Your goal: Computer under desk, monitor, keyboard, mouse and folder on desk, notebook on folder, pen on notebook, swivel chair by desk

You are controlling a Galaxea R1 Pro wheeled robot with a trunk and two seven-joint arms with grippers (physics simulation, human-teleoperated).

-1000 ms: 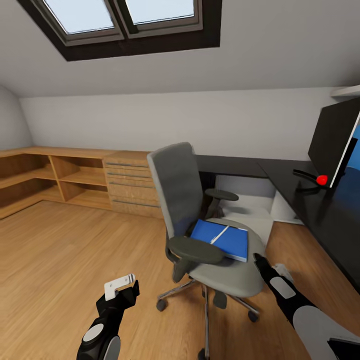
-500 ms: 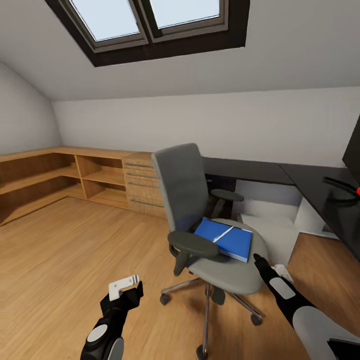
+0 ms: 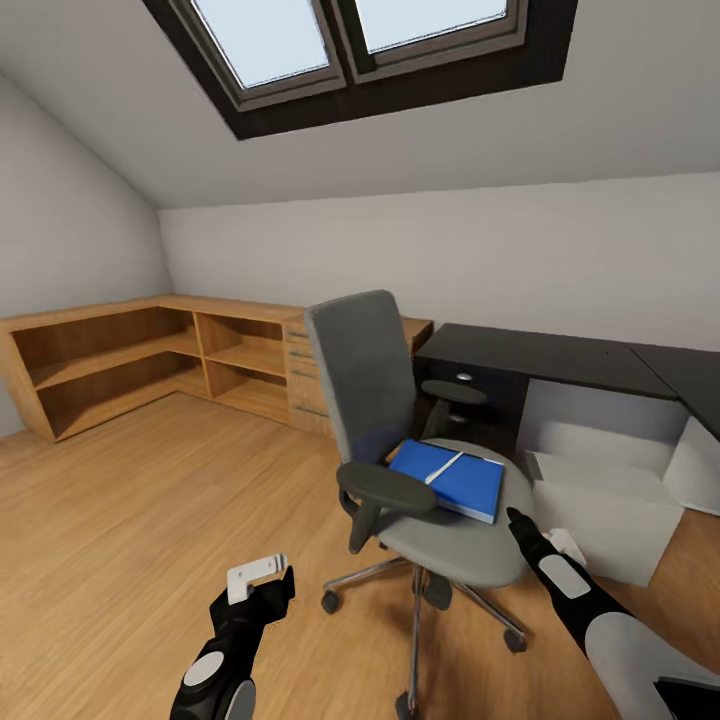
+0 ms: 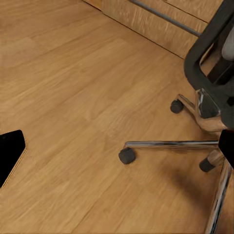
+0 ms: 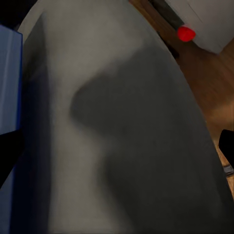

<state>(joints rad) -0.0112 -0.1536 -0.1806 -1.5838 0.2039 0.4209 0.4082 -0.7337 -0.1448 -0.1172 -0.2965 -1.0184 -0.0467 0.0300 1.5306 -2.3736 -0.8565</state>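
1. We see the swivel chair standing on the light wood floor of the bedroom, in front of the black tabletop of the desk, whose far right part is cut off by the frame edge.
2. The blue folder lies on the chair seat, its near corner hidden behind the black armrest; a thin pale pen lies on top of it. Whether a notebook sits between them we cannot make out.
3. The light grey computer stands on the floor by the desk, partly behind the chair.
4. Our right gripper sits at the seat's right edge; its jaws blur together, so we cannot tell how they stand.
5. Our left gripper hangs over the floor, apart from the chair base; its jaws look released, holding nothing.
6. In the right wrist view the grey seat is blurred, with the folder cut off at the edge.
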